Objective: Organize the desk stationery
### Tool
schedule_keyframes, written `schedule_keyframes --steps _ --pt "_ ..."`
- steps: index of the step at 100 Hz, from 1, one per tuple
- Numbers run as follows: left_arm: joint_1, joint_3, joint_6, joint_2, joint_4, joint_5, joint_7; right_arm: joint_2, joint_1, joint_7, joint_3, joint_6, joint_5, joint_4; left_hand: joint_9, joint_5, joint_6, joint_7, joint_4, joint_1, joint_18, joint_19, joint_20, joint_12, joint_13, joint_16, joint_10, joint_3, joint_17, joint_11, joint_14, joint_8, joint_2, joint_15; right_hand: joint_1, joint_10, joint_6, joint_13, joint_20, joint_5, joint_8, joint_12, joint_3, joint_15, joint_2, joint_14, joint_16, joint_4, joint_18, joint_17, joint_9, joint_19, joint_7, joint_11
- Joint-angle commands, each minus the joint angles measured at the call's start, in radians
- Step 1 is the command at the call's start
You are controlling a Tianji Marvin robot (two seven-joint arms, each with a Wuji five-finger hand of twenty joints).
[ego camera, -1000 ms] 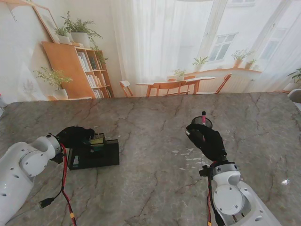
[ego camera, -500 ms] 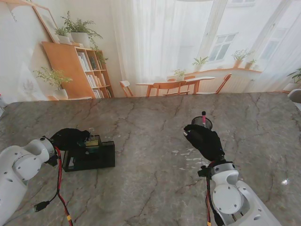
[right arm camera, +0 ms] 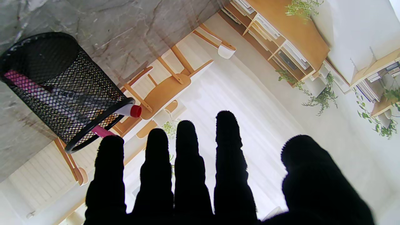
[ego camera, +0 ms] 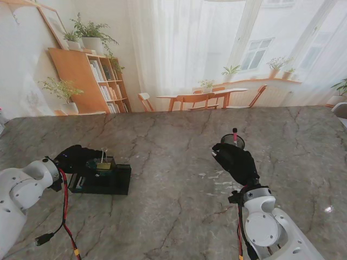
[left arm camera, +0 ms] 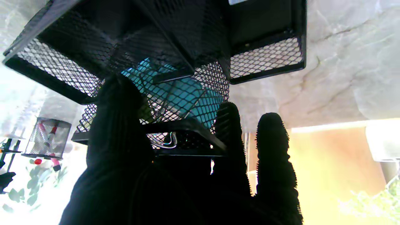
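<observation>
Black mesh tray point(ego camera: 103, 179) sits on the marble table point(ego camera: 173, 211) at the left, the left hand point(ego camera: 81, 158) gripping its far-left edge. The right hand point(ego camera: 236, 161), fingers point(right arm camera: 187, 162) spread and holding nothing, hovers just nearer to me than a mesh cup point(ego camera: 234, 142) with a pink pen point(ego camera: 235, 134).

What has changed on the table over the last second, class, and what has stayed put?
The left hand, gripping the black mesh organizer, has slid it to the robot's left, and the arm has drawn back with it. The right hand stayed open with nothing in it, beside the mesh pen cup; the cup with its pens did not move.
</observation>
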Motion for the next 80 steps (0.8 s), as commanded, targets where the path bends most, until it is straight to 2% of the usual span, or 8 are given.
schedule_keyframes --steps 1,14,24,36,49,59,69,80 --pt "0.009 -0.014 -0.003 0.005 -0.034 -0.006 -0.004 0.000 -0.005 0.012 0.000 0.001 0.000 -0.004 -0.028 -0.004 -0.110 -0.004 -0.086 0.074 0.044 -0.013 -0.017 -0.010 -0.026 -0.011 -0.028 0.143 -0.024 -0.009 0.002 -0.011 0.146 -0.018 0.008 0.000 -0.004 0.007 0.026 0.012 0.007 0.014 -0.028 -0.008 0.024 -0.010 0.011 0.002 -0.020 -0.016 -0.004 0.002 0.008 0.012" --pt "0.031 -0.041 0.007 0.005 -0.084 -0.031 -0.053 0.000 -0.005 0.012 0.001 -0.001 0.001 -0.004 -0.018 0.007 -0.094 -0.023 -0.083 0.042 0.060 -0.002 -0.009 -0.009 -0.026 -0.008 -0.026 0.149 -0.026 -0.015 0.005 -0.014 0.134 -0.008 0.008 0.000 -0.004 0.008 0.026 0.013 0.008 0.014 -0.028 -0.008 0.023 -0.010 0.011 0.003 -0.020 -0.016 -0.003 0.003 0.008 0.012" --pt "0.038 -0.047 0.017 0.009 -0.101 -0.019 -0.085 -0.001 -0.006 0.010 0.002 -0.001 0.002 -0.005 -0.038 -0.003 -0.089 -0.045 -0.083 0.022 0.091 -0.023 -0.012 -0.018 -0.053 -0.022 -0.021 0.150 -0.046 -0.037 0.022 -0.017 0.134 -0.029 0.008 0.000 -0.004 0.008 0.026 0.013 0.007 0.014 -0.028 -0.008 0.023 -0.009 0.010 0.003 -0.021 -0.016 -0.003 0.003 0.007 0.012" --pt "0.026 -0.030 0.047 0.011 -0.082 -0.025 -0.108 -0.001 -0.007 0.010 0.002 0.000 0.004 -0.007 0.043 0.048 -0.105 -0.015 -0.082 0.055 0.080 0.035 0.025 0.024 0.002 0.017 -0.029 0.156 -0.004 0.014 0.004 0.009 0.131 0.027 0.007 0.000 -0.004 0.007 0.026 0.012 0.007 0.014 -0.028 -0.008 0.024 -0.009 0.010 0.002 -0.021 -0.016 -0.004 0.002 0.007 0.012" --pt "0.009 -0.004 0.068 0.010 -0.046 -0.027 -0.097 -0.001 -0.008 0.007 0.004 0.000 0.001 -0.008 0.044 0.064 -0.111 -0.001 -0.082 0.071 0.063 0.054 0.041 0.037 0.008 0.033 -0.035 0.155 0.014 0.019 0.000 0.023 0.130 0.035 0.007 0.001 -0.003 0.009 0.026 0.013 0.007 0.014 -0.028 -0.008 0.025 -0.009 0.011 0.002 -0.021 -0.016 -0.002 0.002 0.007 0.013" --pt "-0.003 0.013 0.072 0.011 -0.027 -0.021 -0.093 -0.001 -0.009 0.007 0.004 0.003 0.002 -0.009 0.017 0.040 -0.105 -0.019 -0.081 0.055 0.078 0.026 0.033 0.014 -0.012 0.016 -0.031 0.151 -0.010 -0.009 0.010 0.014 0.123 0.003 0.008 0.000 -0.004 0.008 0.025 0.013 0.007 0.014 -0.028 -0.008 0.025 -0.010 0.011 0.002 -0.021 -0.016 -0.004 0.002 0.008 0.012" --pt "-0.009 0.022 0.072 0.013 -0.020 -0.011 -0.095 -0.001 -0.009 0.008 0.004 0.003 0.001 -0.010 -0.029 0.006 -0.083 -0.064 -0.080 0.014 0.127 -0.039 0.008 -0.032 -0.070 -0.041 -0.020 0.154 -0.072 -0.051 0.035 -0.022 0.108 -0.053 0.007 0.001 -0.004 0.008 0.026 0.014 0.007 0.014 -0.029 -0.008 0.026 -0.010 0.011 0.003 -0.021 -0.016 -0.003 0.002 0.008 0.012" --pt "-0.008 0.022 0.065 0.014 -0.022 0.002 -0.094 -0.001 -0.009 0.010 0.004 0.002 0.002 -0.010 -0.127 -0.064 -0.041 -0.119 -0.078 -0.063 0.166 -0.151 -0.051 -0.088 -0.197 -0.129 0.008 0.155 -0.181 -0.106 0.077 -0.073 0.097 -0.116 0.007 0.000 -0.004 0.008 0.026 0.013 0.007 0.014 -0.029 -0.008 0.027 -0.010 0.011 0.003 -0.021 -0.016 -0.003 0.002 0.008 0.012"
